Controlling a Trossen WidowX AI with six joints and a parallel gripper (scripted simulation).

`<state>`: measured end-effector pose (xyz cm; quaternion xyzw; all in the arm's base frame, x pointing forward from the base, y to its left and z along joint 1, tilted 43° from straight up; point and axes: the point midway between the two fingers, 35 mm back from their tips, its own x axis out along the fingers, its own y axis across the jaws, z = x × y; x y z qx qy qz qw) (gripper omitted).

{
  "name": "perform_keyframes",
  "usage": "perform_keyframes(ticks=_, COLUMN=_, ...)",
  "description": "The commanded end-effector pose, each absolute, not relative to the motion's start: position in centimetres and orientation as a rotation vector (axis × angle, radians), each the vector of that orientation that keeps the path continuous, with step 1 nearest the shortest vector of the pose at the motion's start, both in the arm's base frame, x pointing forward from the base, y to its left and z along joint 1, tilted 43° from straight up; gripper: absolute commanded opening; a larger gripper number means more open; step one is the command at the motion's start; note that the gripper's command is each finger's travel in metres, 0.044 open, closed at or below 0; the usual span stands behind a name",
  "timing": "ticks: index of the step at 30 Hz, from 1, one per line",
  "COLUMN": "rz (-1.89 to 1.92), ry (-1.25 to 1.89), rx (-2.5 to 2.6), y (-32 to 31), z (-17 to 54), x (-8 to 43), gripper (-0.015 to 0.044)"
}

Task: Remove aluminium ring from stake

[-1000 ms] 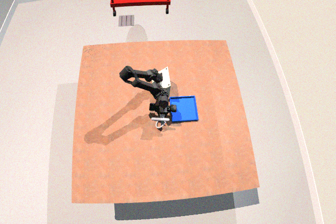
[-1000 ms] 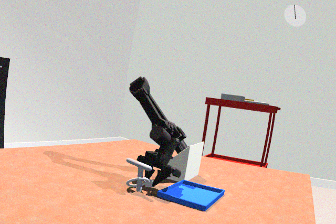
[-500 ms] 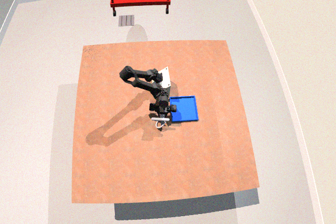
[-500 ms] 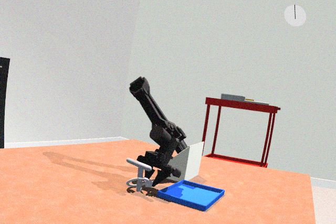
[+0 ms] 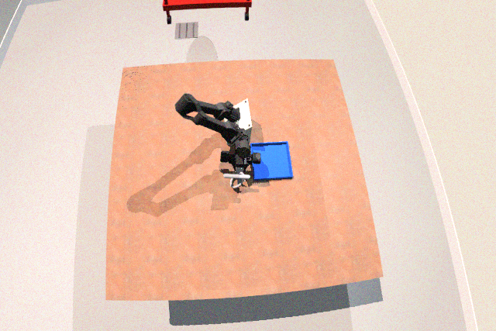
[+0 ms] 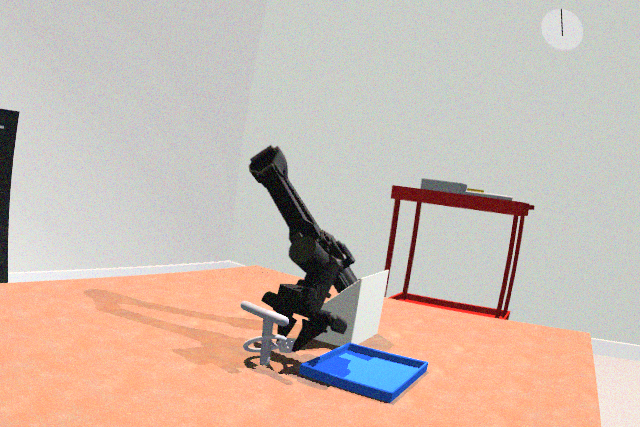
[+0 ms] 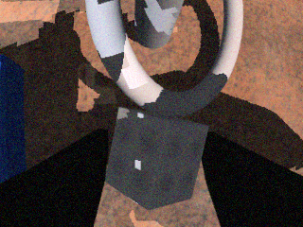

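The black two-fingered pincer [image 5: 239, 171] [image 6: 287, 342] [image 7: 155, 140] pinched the grey welded tab [image 6: 285, 344] [image 7: 157, 158] of the silvery aluminium ring [image 5: 231, 181] [image 6: 249, 347] [image 7: 234, 35], which encircled the grey steel stake [image 5: 236, 176] [image 6: 266, 342] [image 7: 156, 28] below its cross-bar. Freeing it was the step in hand, likely needing lift and tilt. The square blue plastic tray [image 5: 290, 159] [image 6: 356, 387] [image 7: 11, 123] nearby held only shadow.

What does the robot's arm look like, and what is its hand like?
The robot's arm is black, with long chunky parts joined at bulky, boxy bends. Its hand is black too, with two fingers that get narrower toward their tips in the outside view. I can't see any coloured stripes or letters on them.
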<state>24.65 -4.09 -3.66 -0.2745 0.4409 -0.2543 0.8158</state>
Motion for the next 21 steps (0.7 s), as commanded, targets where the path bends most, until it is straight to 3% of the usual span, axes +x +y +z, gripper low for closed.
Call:
perform_keyframes(ticks=1, rz=-0.543, ry=0.921, rx=-0.578, y=-3.43, z=-2.88, x=25.14, gripper=0.0000)
perform_keyframes(ticks=21, rz=-0.553, ry=0.989, rx=-0.563, y=-2.66, z=-2.87, x=25.63, gripper=0.0000)
